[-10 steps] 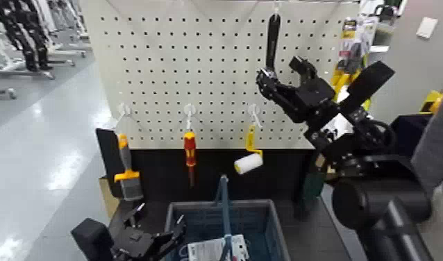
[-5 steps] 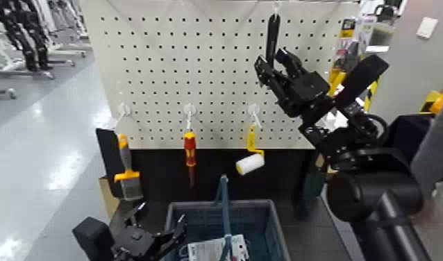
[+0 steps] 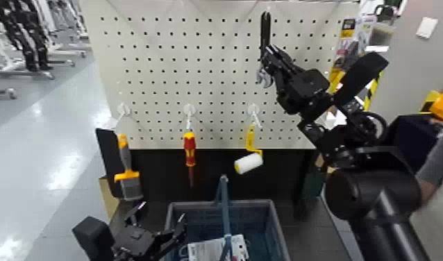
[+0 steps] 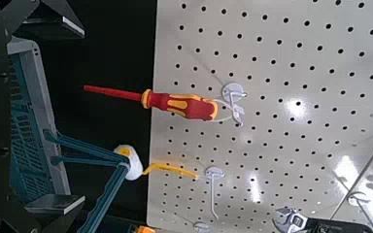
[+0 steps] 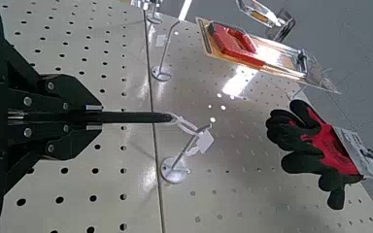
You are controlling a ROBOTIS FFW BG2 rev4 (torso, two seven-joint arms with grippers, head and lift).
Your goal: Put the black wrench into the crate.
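Head view has my right gripper [image 3: 269,62] up at the pegboard [image 3: 155,76], on its right-hand side, with its fingers closed on the black wrench [image 3: 265,29]. The wrench is upright there, black handle above my grip and silvery-grey jaw head [image 3: 264,78] below. From the right wrist camera I see the handle pinched between the fingers, its end pointing at a white loop [image 5: 185,124] by a hook [image 5: 174,170]; I can't tell whether the hook carries any of the weight.

My left gripper [image 3: 158,217] waits low, just beside the crate [image 3: 281,232], fingers spread and nothing between them. The crate sits below the pegboard, well apart from the wrench, its blue bar handle [image 3: 225,208] crossing the middle. Inside it I make out a white item [image 3: 209,250], too partly hidden for me to name.

Along the board's lower part hang the orange-handled brush [image 3: 127,171], the red-and-yellow screwdriver [image 3: 189,149] and a yellow-handled roller [image 3: 249,164]. Farther off, my right wrist view picks up black-and-red gloves [image 5: 316,150].
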